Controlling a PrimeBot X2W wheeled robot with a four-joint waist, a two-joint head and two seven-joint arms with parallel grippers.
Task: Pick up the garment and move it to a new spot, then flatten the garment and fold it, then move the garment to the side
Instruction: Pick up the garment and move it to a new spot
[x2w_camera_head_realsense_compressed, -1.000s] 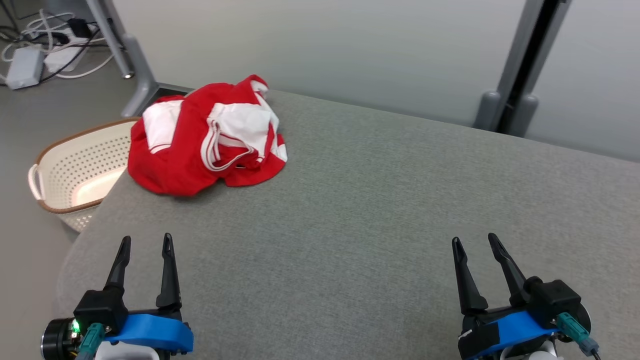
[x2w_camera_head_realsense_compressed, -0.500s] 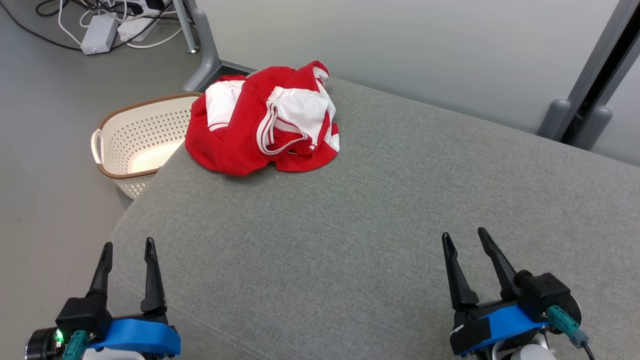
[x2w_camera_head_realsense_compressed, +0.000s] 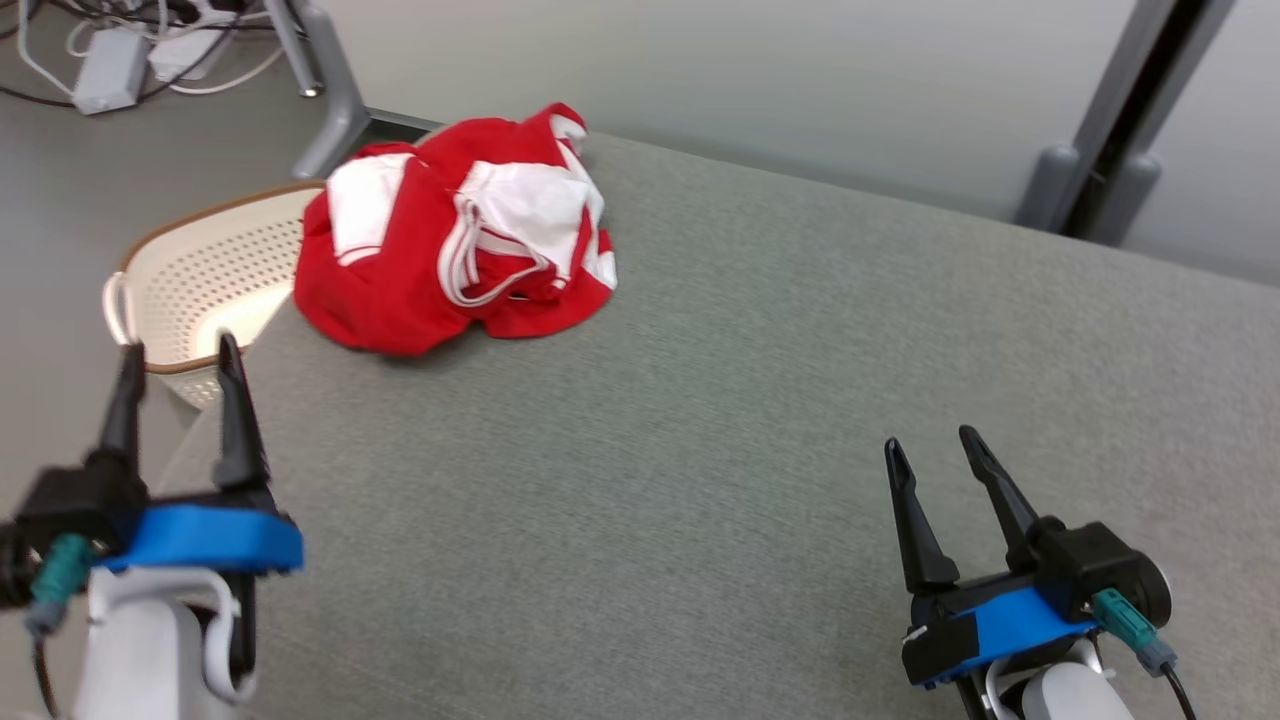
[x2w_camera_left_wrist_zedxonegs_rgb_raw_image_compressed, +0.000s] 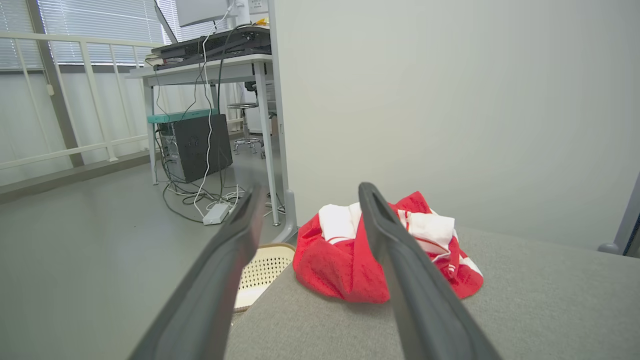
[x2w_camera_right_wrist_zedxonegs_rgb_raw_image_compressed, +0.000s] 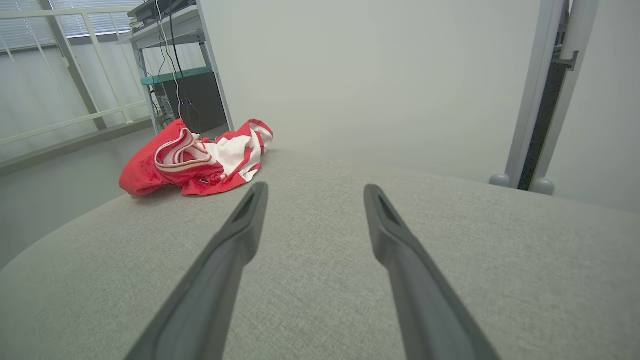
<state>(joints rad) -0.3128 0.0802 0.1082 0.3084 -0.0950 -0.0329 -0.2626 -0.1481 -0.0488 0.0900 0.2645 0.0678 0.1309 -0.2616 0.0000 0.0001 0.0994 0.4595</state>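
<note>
Raised since a second ago, the left gripper (x2w_camera_head_realsense_compressed: 180, 345) now stands higher over the near left edge of the gray tabletop (x2w_camera_head_realsense_compressed: 700, 400). Its fingers (x2w_camera_head_realsense_compressed: 236, 420) are apart, with the tips in front of the white perforated basket (x2w_camera_head_realsense_compressed: 200, 270). The right gripper (x2w_camera_head_realsense_compressed: 929, 438) keeps its near-right place, fingers apart and empty. The crumpled red-and-white garment (x2w_camera_head_realsense_compressed: 400, 270) lies at the tabletop's far left corner, just beside the basket and well apart from both grippers.
</note>
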